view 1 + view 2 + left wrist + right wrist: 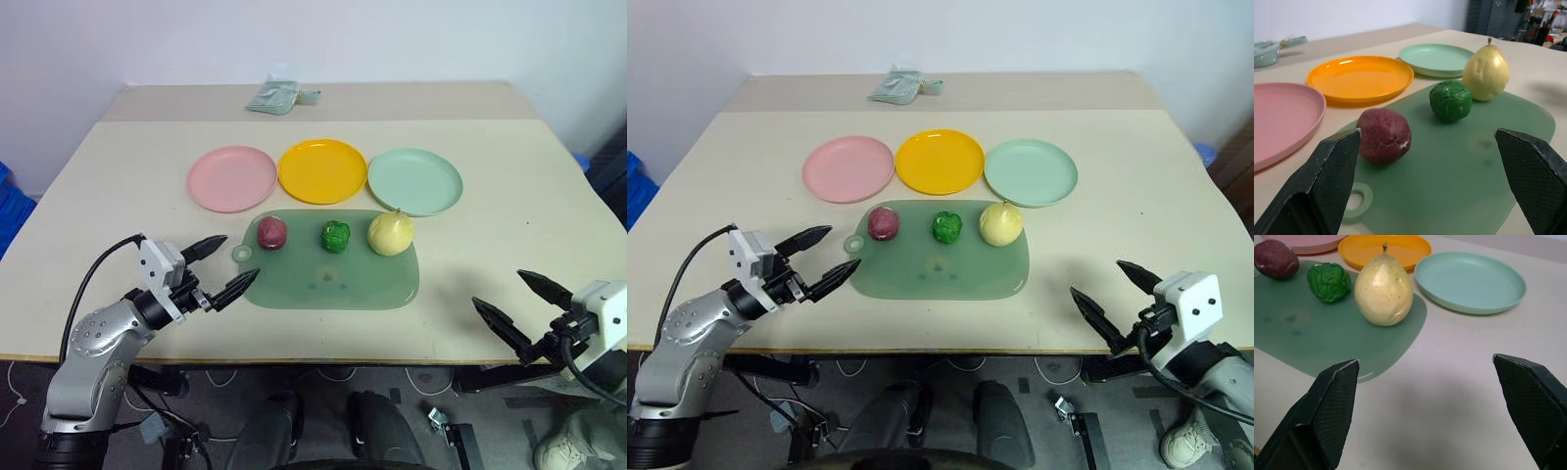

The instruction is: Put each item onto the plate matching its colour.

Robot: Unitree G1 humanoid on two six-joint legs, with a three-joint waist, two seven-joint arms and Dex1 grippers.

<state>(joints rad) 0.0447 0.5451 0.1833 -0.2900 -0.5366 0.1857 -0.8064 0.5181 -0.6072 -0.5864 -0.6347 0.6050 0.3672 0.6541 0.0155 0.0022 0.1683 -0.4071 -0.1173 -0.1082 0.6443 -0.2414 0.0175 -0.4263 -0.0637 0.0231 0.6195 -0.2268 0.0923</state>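
A maroon ball [271, 233], a lumpy green pepper [335, 236] and a pale yellow pear [390, 233] stand in a row along the far side of a sage green cutting mat [333, 279]. Just beyond the mat lie a pink plate [232, 178], a yellow plate [322, 170] and a mint green plate [414, 181], all bare. My left gripper [221, 267] hovers open at the mat's left end, pointing toward the ball. Open and holding nothing, my right gripper [524, 311] hangs near the table's front edge, right of the mat.
A small grey-green packet [276, 97] lies at the far side of the table. Bare tabletop [519, 225] spreads to the right of the plates and to the left of the pink plate.
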